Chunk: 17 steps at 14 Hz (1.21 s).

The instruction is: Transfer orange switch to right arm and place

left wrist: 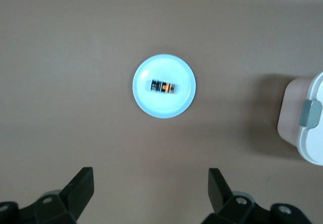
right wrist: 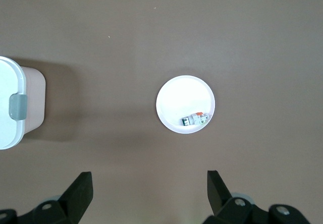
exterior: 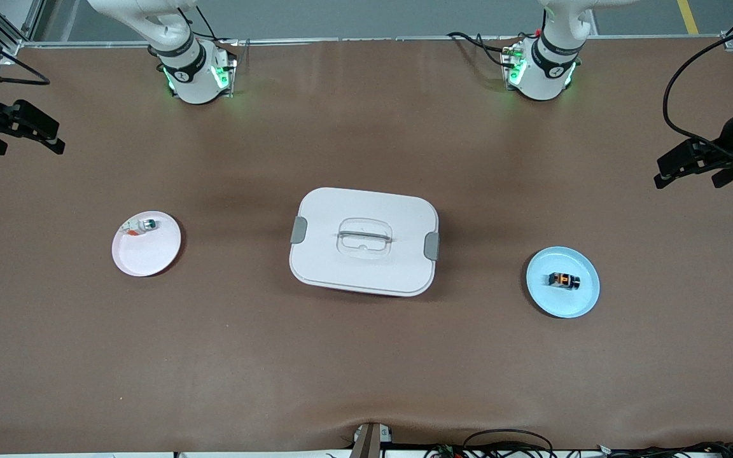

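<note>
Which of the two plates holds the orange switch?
The light blue plate, toward the left arm's end of the table, holds the orange switch. The pale pink plate holds a small white piece instead.

Both arms are out wide, each at its own end of the table, the right waiting and the left already moving. The right arm (exterior: 179,60) rises from its base at about eleven o'clock in the front view and swings out of frame. Its right gripper (exterior: 55,137) comes back in at nine o'clock, hanging in the air over that end of the table, black fingers (right wrist: 81,191) spread wide with nothing between them. The left arm (exterior: 548,60) stands at one o'clock. Its left gripper (exterior: 675,170) sits at three o'clock over the table's edge, fingers (left wrist: 83,186) likewise parted and empty. Both wrists point down at the tabletop.
</note>
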Motion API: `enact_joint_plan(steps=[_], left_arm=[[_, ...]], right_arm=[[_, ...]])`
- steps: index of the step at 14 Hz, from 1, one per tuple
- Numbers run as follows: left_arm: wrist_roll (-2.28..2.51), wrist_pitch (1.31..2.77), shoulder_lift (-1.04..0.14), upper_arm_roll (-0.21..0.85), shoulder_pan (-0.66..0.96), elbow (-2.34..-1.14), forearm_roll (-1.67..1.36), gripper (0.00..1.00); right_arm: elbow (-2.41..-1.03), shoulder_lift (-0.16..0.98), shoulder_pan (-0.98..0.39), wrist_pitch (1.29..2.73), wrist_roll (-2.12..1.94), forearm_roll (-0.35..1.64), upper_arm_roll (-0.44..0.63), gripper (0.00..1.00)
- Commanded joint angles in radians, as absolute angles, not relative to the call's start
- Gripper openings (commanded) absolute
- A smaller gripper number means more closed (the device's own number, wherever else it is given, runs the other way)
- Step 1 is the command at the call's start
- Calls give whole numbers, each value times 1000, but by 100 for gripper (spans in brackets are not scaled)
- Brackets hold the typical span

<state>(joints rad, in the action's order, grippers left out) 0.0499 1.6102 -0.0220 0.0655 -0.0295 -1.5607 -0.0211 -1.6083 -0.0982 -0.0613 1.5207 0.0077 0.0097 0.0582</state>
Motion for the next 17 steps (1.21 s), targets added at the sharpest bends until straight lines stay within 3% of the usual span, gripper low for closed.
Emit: enact_joint_plan(steps=[1,6,12,17], left_arm=[[43,1588,-72,74,-31,-1555,-23,100],[34,1658,-158,74,-35,-1589,-15,100],[-18,1985,-215,74,-31,-1796,6,100],[-29,2147,-366,81,-11,-1821,121,100]], right_arm=[[-1611,-110,-69,1519,2,-8,60,100],[-1611,-110,-69,1519,2,-8,61,100],[-1611,-110,-67,1520,3,-8,61,100],[-1611,-110,-64,1522,2,-8,61,100]])
